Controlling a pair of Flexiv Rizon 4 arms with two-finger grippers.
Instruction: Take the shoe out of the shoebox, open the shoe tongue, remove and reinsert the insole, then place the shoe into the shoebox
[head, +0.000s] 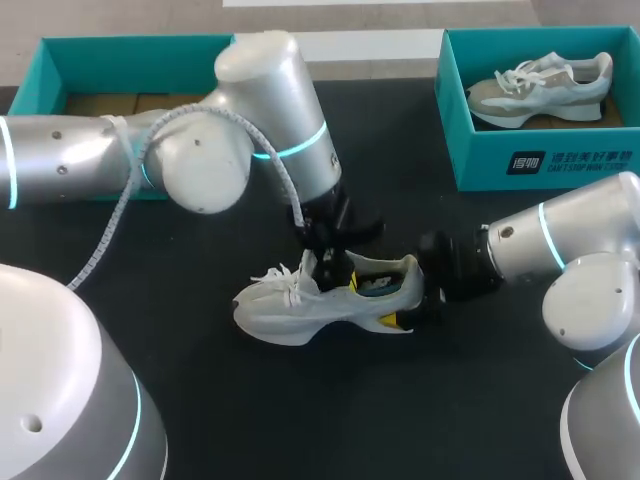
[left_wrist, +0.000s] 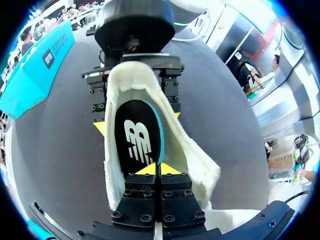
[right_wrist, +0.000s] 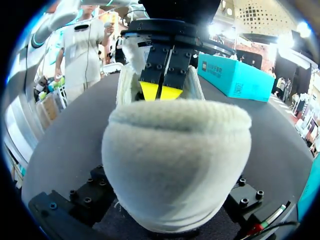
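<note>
A white sneaker (head: 300, 305) lies on the black table (head: 200, 400), toe to the left. My right gripper (head: 382, 298) comes in from the right and its fingers (left_wrist: 97, 97) press on both sides of the heel (right_wrist: 175, 160). From above, my left gripper (left_wrist: 159, 169) reaches into the shoe's opening. Its yellow tips (right_wrist: 160, 91) are closed together at the teal edge of the black insole (left_wrist: 136, 140). The white tongue and laces lie beside the left gripper and are visible from above.
A teal shoebox (head: 540, 160) stands at the back right with a second white sneaker (head: 545, 85) in it. Another teal box (head: 120, 55) is at the back left, behind my left arm.
</note>
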